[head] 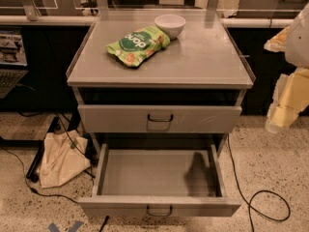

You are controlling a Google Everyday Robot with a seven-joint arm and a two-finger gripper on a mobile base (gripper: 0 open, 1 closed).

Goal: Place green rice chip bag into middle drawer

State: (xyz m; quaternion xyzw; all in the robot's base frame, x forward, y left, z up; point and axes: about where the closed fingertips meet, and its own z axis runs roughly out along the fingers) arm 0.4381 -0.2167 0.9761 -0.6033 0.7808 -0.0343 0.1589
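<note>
bag on cabinet top, middle drawer pulled out

the green rice chip bag (137, 43) lies flat on the grey cabinet top (207, 62), left of centre and toward the back, logo face up. its upper right corner sits just beside the white bowl (170, 25); whether the two are in contact cannot be told. the bowl stands upright near the rear edge.

the upper drawer (116, 118) is pushed in, handle centred. below it, the middle drawer (140, 173) is pulled well out toward the camera, its grey floor exposed, with a dark shadow on the right part of that floor.

the gripper (281, 114) hangs at the right edge of the view, beside the cabinet and level with the upper drawer, well apart from the bag. it is spread wide open.

a pale cloth bag (60, 158) lies on the floor left of the cabinet; a black cable (263, 208) loops on the floor at the right.
</note>
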